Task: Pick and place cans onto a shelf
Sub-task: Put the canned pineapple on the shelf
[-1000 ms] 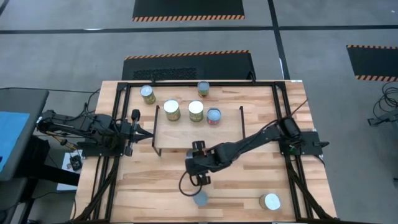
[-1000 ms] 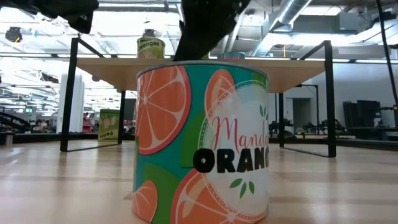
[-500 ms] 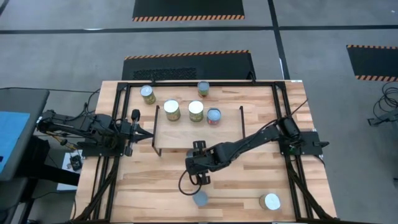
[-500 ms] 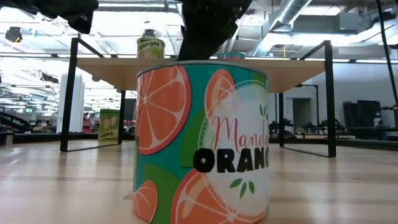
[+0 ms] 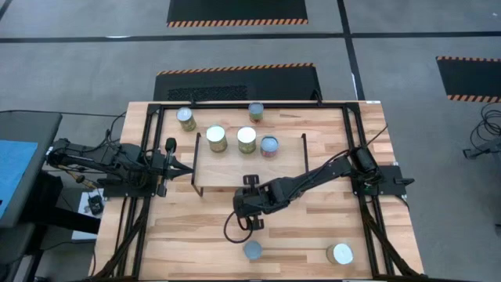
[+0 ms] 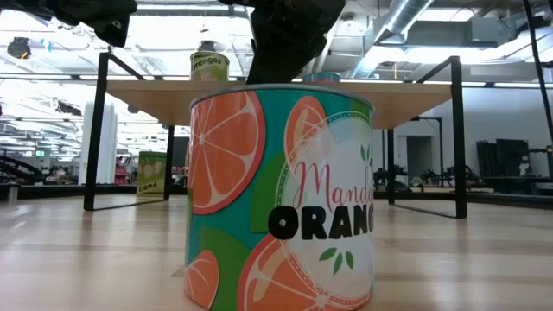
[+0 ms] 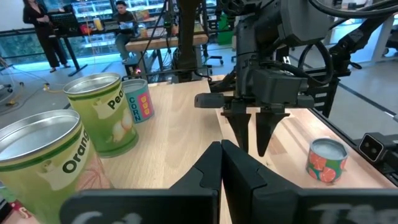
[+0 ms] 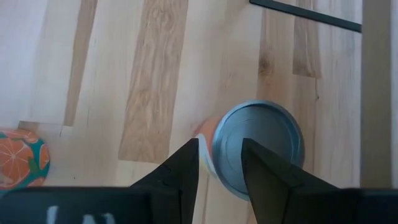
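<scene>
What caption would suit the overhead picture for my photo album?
Right pincer, open, hovers above a can near the table's front edge; three cans stand on the shelf; left pincer waits shut.

Tabletop (image 5: 313, 227): light wood planks.
Mats (image 5: 237, 11): black, hazard-striped edges, on the floor beyond the tabletop.
People (image 7: 38, 28): well beyond the tabletop.

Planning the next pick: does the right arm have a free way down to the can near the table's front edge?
Probably yes: the right tool hovers open just short of that can, with bare table around.
</scene>
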Available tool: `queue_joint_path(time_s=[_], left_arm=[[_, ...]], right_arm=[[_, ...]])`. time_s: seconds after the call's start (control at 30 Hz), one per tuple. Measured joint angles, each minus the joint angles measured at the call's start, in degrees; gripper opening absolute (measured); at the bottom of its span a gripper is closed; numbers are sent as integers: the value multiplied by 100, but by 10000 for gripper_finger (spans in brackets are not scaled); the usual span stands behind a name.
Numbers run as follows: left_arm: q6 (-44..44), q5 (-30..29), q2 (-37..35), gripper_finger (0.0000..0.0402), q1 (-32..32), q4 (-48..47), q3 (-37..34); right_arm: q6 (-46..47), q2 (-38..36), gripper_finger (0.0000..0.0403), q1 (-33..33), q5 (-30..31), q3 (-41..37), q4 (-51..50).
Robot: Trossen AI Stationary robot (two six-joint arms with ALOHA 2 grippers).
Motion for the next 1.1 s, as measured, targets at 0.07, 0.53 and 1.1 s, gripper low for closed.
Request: queue_joint_path(time_s=[0.07, 0.53, 1.1], left_arm=[[0, 0, -2, 0, 0, 0, 0], [0, 0, 0, 0, -2, 7, 0], [0, 0, 1, 0, -2, 4, 0]], right_arm=[[0, 0, 142, 2, -2, 0, 0], [241, 173, 196, 6, -155, 33, -136], [-52, 179, 100, -103, -310, 7, -131]])
